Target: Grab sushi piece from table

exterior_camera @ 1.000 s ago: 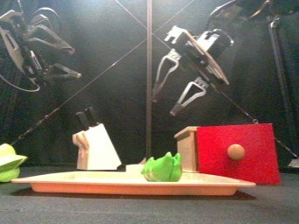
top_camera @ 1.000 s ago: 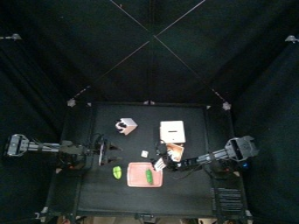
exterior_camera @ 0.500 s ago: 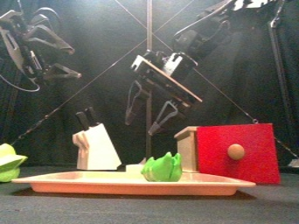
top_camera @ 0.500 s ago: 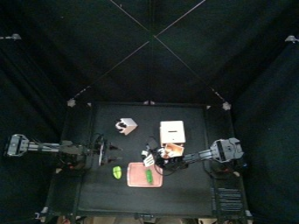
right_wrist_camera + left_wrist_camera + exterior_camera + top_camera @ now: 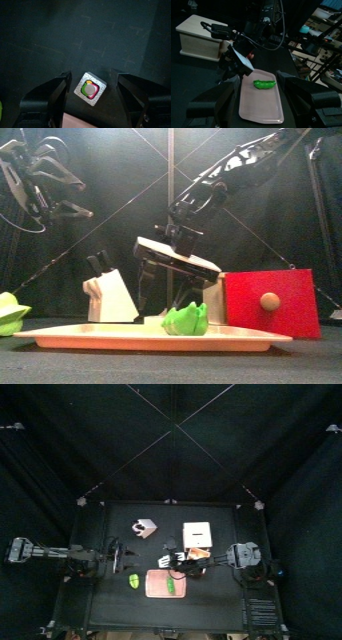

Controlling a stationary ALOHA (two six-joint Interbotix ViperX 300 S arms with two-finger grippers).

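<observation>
The sushi piece (image 5: 90, 89) is a tiny white square with a pink and green middle, lying on the black table (image 5: 80, 35). My right gripper (image 5: 93, 92) is open, low over it, with one jaw on each side and apart from it. In the top view the right gripper (image 5: 171, 556) reaches in from the right, just behind the pink tray (image 5: 156, 576). In the front view it (image 5: 181, 278) hangs low behind the tray. My left gripper (image 5: 261, 107) is open and empty, resting raised at the table's left (image 5: 114, 556).
The pink tray (image 5: 80, 337) holds a green piece (image 5: 187, 318). Another green piece (image 5: 135, 581) lies left of the tray. A pale knife block with black-handled knives (image 5: 142, 530) and a white-and-tan box (image 5: 199, 534) stand behind. The box shows a red face (image 5: 274, 303).
My right gripper has moved left and come down from high above the table to just over the sushi piece. The left arm has not moved.
</observation>
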